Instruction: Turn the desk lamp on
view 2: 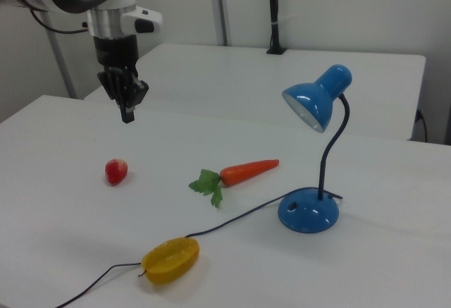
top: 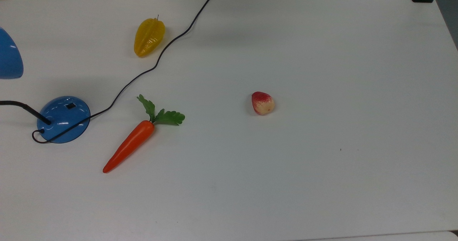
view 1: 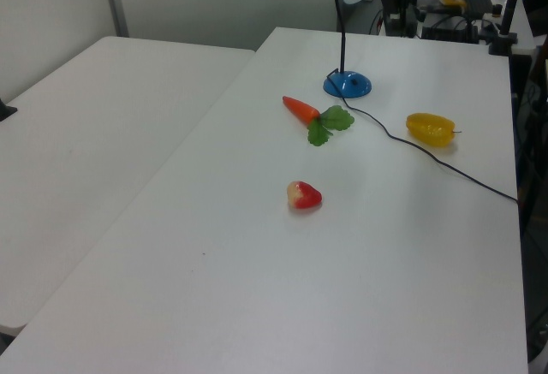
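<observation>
Blue desk lamp [view 2: 310, 153] unlit, gripper [view 2: 127, 114] w/ fingers closed, hovering high above table

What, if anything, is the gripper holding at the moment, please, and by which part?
Nothing is held. The gripper hangs in the air with its fingers together, above the table.

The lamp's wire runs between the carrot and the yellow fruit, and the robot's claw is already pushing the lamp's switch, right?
Not quite. The wire does run between the carrot and yellow fruit, but the right view shows the claw up in the air, far from the lamp's switch.
</observation>
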Available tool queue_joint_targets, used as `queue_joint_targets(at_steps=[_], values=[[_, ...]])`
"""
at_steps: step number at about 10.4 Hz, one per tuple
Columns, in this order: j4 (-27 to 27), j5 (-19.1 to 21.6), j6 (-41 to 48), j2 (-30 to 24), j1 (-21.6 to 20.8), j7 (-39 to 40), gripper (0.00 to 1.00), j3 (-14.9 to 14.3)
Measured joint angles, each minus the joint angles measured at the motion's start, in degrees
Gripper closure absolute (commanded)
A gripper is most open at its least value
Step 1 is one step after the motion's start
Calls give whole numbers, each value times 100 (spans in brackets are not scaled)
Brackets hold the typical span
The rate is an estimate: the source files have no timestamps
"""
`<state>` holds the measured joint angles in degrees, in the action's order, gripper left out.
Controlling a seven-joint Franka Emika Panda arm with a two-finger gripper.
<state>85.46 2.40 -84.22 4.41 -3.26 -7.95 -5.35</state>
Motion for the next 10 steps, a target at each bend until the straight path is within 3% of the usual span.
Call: queue_joint_targets(at_steps=[3,6,10], values=[[440,144,-694,-167,39,-84,100,-138],[1501,146,-2220,-440,183,-319,100,-425],[2410,130,-4263,-445,507,-671,100,-672]])
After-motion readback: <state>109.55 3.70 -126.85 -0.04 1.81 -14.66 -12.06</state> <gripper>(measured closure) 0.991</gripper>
